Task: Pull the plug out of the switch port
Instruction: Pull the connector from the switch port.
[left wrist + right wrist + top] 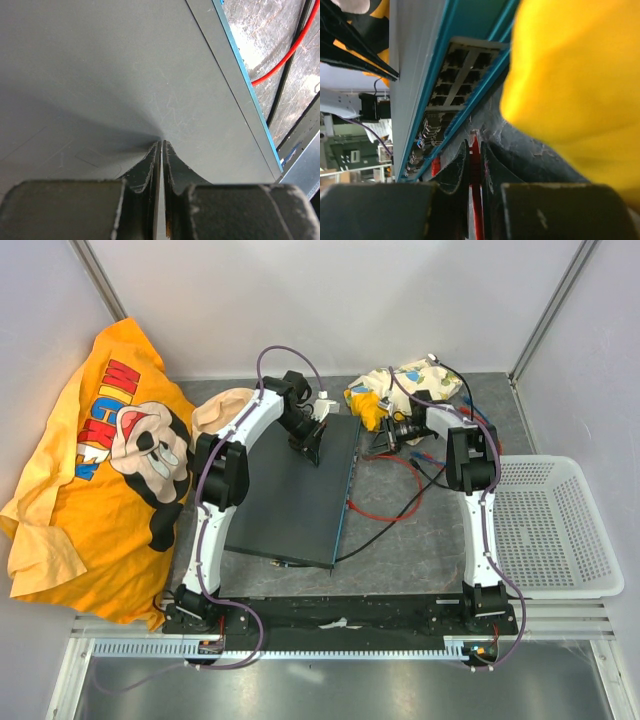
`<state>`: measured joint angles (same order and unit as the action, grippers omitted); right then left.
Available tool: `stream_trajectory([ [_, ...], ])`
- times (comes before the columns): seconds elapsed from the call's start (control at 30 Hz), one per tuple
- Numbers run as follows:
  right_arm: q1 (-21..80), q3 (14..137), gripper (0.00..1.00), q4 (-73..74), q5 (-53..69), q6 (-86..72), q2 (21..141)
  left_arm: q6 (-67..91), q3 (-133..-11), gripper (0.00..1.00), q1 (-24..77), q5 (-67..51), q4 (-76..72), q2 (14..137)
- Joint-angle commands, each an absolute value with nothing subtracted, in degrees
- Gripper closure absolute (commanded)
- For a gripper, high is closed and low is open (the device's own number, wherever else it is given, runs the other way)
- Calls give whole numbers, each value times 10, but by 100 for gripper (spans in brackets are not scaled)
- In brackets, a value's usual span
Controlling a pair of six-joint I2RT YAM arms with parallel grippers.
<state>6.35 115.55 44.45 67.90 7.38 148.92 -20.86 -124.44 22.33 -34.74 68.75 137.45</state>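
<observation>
Left gripper [161,142]: the fingers are standing almost together with only a hairline slit between them and nothing in it. The tips are touching the flat grey top of the switch [125,75].
Right gripper [475,147]: the fingers are clamping a red cable [475,175], which is running up between them towards the port row [460,70].
Switch, position: it is lying flat mid-table between the two arms, with its teal edge [346,495] facing the right arm.
Switch relative to grippers: the left gripper is bearing on the far part of the lid. The right gripper is sitting just beside the far end of the teal edge, level with the sockets.
Plug: a small red piece is showing at the port row just left of the right fingers. Whether it is the plug itself cannot be told.
Cables: the red cable is looping over the table to the right of the switch. A black cable [400,520] is running beside it and reaching the switch's near right corner.
Surface: the table [400,570] is showing a mottled grey top, with a metal rail [340,645] running along the near edge.
Room: plain pale walls [330,300] are closing in the far side and both flanks.
Surroundings: a white mesh basket [555,525] is sitting at the right edge, and a yellow cloth [580,85] is crowding the right wrist view. An orange T-shirt [90,470] is spreading over the left side.
Writing: the T-shirt is carrying a cartoon mouse face and large letters reading "MICKEY", turned sideways. No other lettering is legible.
</observation>
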Motion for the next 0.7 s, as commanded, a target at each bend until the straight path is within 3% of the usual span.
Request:
stream_trajectory([
  [0.0, 71, 1140, 100, 575, 593, 200, 1526, -230, -1250, 88, 229, -331, 669, 1400],
  [0.17, 52, 1138, 100, 583, 620, 215, 1503, -231, -1253, 88, 229, -335, 664, 1401],
  [0.43, 7, 1187, 100, 612, 659, 284, 1363, -230, -1253, 88, 229, -343, 650, 1404],
  [0.67, -18, 1302, 100, 511, 598, 173, 1296, -219, -1244, 88, 229, -359, 615, 1400],
])
